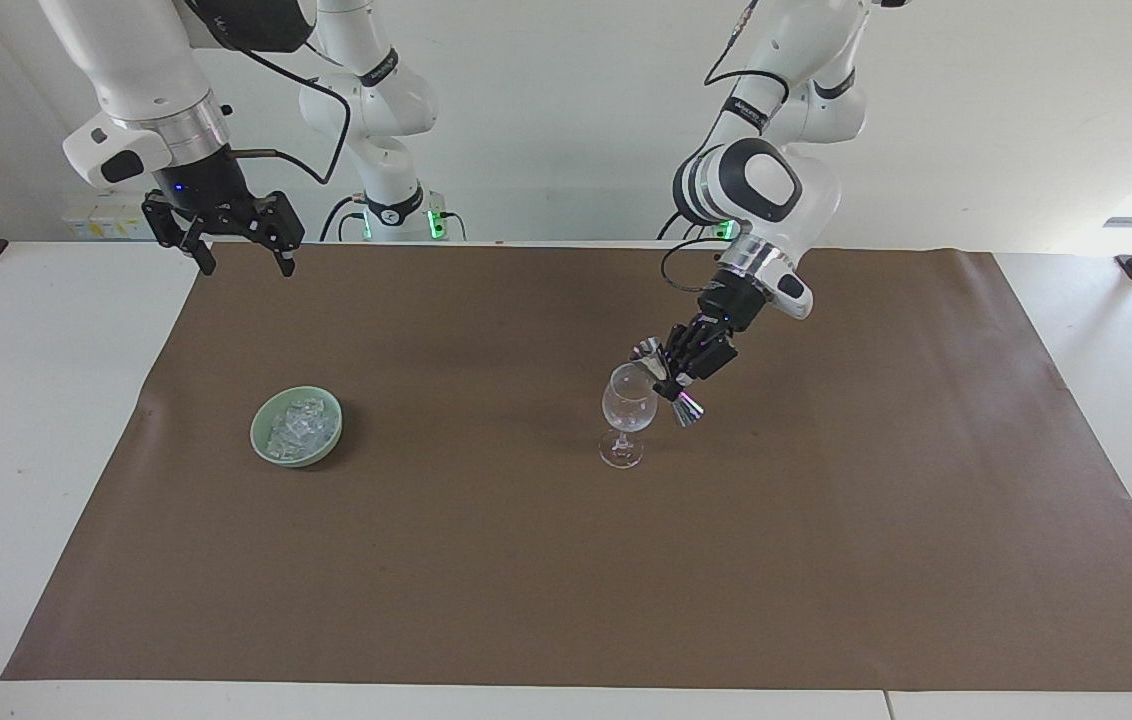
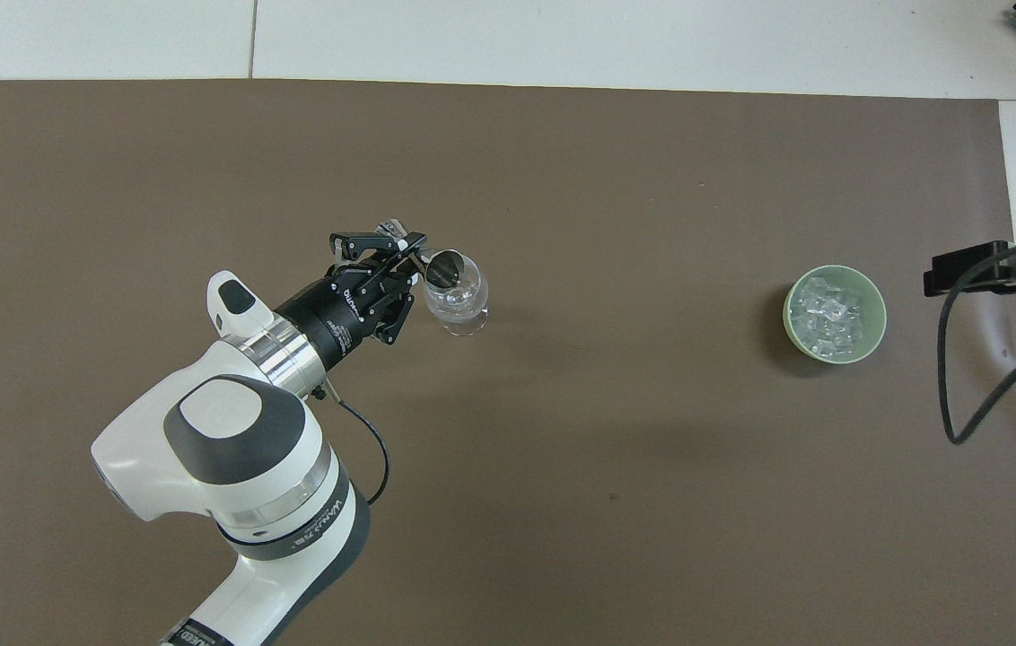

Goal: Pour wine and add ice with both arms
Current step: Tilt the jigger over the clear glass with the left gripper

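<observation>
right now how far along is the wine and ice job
The pour is in hand: the left gripper is shut on a metal measuring cup, tipped with its mouth at the rim of the wine glass. Whether the glass has filled cannot be told. Left to do: the ice all sits in its green bowl, and the right gripper waits open, raised near its end of the table.
</observation>
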Controlling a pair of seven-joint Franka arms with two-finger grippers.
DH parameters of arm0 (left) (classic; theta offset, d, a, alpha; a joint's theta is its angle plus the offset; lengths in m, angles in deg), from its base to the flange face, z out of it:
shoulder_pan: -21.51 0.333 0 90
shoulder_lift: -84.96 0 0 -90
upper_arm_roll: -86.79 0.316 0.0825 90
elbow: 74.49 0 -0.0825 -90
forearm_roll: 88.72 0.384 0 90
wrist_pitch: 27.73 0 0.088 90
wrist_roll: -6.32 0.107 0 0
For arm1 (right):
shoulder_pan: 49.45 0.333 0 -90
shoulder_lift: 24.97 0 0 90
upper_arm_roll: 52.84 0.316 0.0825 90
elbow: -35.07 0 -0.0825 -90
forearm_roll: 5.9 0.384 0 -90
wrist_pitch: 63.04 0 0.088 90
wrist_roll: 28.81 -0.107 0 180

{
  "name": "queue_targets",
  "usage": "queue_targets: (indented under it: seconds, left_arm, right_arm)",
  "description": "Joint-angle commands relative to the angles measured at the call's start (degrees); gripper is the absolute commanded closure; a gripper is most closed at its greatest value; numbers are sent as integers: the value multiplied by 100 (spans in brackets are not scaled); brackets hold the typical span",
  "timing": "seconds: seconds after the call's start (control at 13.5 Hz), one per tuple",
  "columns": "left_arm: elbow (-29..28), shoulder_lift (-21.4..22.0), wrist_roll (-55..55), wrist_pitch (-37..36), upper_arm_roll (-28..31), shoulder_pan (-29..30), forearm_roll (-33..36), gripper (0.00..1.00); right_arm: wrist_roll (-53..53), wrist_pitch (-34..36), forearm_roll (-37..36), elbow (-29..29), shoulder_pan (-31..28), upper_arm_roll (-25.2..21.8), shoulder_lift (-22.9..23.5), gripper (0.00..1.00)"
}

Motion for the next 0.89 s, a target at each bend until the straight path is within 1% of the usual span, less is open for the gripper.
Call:
queue_targets:
  seconds: [0.0,0.59,0.82]
  left_arm:
    - [145,-86,128,141,57,-89,150,100]
    - [198,-165,681,291,65,-124,194,100]
    - [233,-209,850,387,57,-168,186,100]
  right_arm:
    - [158,48,153,-70,-41,9,-84,0]
    - [141,48,153,-87,-41,9,-84,0]
    - [150,48,153,-192,-32,9,-137,0]
